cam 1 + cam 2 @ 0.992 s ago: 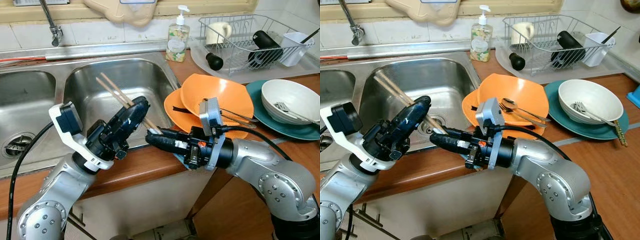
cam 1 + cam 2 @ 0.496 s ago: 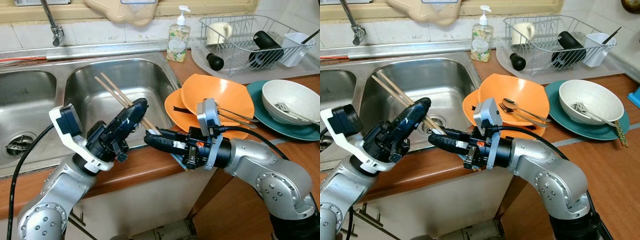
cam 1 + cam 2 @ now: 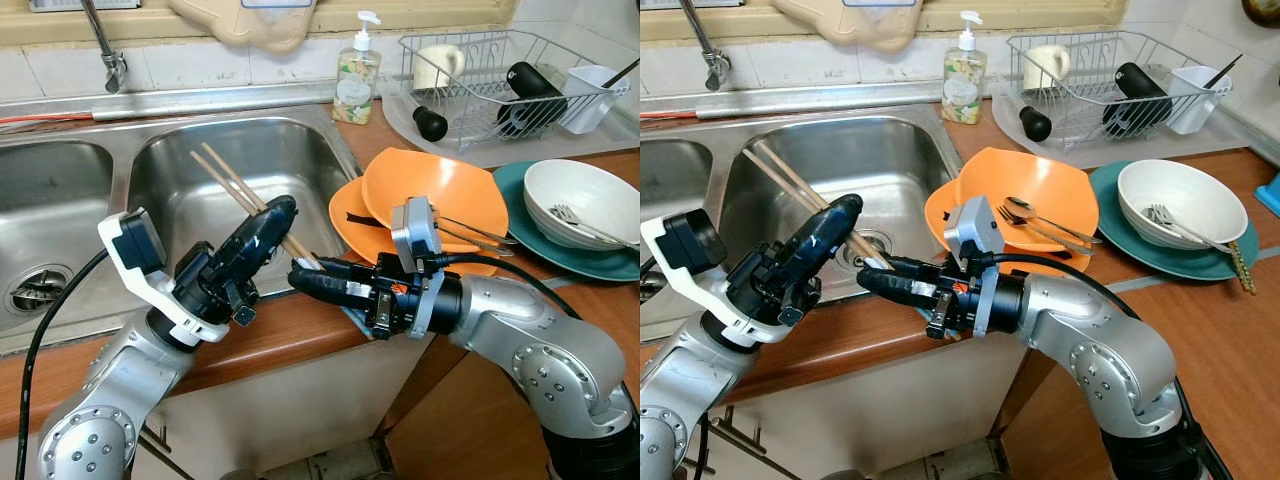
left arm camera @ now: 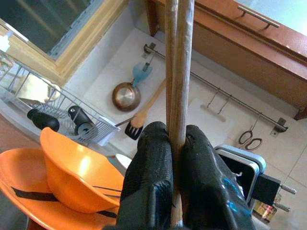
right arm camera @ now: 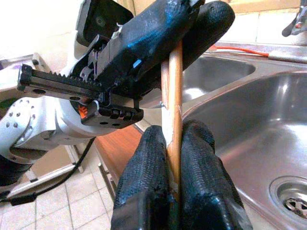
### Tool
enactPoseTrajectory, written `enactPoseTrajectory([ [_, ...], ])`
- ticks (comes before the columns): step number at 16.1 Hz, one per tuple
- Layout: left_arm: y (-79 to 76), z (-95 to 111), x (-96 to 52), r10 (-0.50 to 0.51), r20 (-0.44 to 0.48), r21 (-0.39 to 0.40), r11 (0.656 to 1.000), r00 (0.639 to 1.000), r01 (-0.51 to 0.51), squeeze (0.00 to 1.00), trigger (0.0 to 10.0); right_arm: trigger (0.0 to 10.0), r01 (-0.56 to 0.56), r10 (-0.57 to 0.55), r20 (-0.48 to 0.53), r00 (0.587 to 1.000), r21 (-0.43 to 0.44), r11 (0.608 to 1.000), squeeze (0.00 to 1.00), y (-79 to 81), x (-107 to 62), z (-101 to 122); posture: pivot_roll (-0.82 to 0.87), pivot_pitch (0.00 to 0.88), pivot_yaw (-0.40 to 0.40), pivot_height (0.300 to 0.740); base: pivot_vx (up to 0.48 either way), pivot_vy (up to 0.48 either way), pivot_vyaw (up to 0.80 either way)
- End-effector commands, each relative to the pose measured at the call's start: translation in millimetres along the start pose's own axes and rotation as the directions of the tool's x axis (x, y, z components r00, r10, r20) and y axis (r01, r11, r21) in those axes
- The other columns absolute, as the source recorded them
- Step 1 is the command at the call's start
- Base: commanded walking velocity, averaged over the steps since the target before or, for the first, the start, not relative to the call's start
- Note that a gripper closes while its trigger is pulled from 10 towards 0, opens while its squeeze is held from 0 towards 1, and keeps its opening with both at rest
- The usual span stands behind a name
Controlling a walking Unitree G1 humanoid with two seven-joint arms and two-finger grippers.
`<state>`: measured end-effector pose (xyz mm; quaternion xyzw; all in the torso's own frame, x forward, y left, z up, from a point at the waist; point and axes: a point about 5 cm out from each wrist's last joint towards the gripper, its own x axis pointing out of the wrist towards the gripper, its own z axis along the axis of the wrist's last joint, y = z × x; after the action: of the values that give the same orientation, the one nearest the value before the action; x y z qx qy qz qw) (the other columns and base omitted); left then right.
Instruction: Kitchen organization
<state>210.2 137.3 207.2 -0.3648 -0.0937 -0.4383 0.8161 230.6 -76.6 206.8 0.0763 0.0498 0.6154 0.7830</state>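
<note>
Over sink (image 3: 200,200): left gripper (image 3: 275,222), right gripper (image 3: 303,277) both clamp chopsticks (image 3: 235,185); no legible writing.

Head stereo pair looking down at sink (image 3: 240,170), wrist cameras close along fingers, sharing chopsticks (image 5: 171,115)

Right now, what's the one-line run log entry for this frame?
left gripper: shut on chopsticks | right gripper: shut on same chopsticks' lower end | location: over sink front rim | phase: both holding

Nothing here can be read; the soap bottle (image 3: 356,72) at the counter's back edge has a label too blurred to make out.
</note>
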Motion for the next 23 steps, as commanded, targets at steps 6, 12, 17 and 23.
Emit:
enactPoseTrajectory([
  [6, 11.2, 25.0, -0.1, 0.072, 0.054, 0.133, 0.988, 0.996, -0.079, 0.0, 0.0, 10.0, 0.062, -0.062, 0.006, 0.998, -0.067, 0.996, 0.0, -4.7, -0.4, 6.9, -0.03, 0.0, -0.016, 0.74, 0.0, 0.0, 0.0],
  [12, 37.8, 52.2, -0.8, 0.18, 0.093, 0.239, 0.951, 0.979, -0.198, 0.0, 0.0, 10.0, 0.172, -0.173, -0.003, 0.985, -0.106, 0.979, 0.0, -3.3, -10.3, 3.7, -0.05, 0.0, 0.011, 0.74, 0.0, 0.0, 0.0],
  [17, 85.6, 74.8, 5.3, 0.423, 0.154, 0.345, 0.824, 0.893, -0.449, 0.0, 0.0, 10.0, 0.227, -0.233, -0.025, 0.972, -0.135, 0.964, 0.0, 0.1, -19.8, 2.1, -0.06, 0.0, 0.023, 0.74, 0.0, 0.0, 0.0],
  [23, 125.0, 51.9, 11.3, 0.637, 0.112, 0.401, 0.673, 0.763, -0.621, 0.0, 0.0, 10.0, 0.248, -0.26, -0.064, 0.963, -0.15, 0.957, 0.0, 0.0, -17.2, -4.6, -0.06, 0.0, 0.002, 0.74, 0.0, 0.0, 0.0],
])
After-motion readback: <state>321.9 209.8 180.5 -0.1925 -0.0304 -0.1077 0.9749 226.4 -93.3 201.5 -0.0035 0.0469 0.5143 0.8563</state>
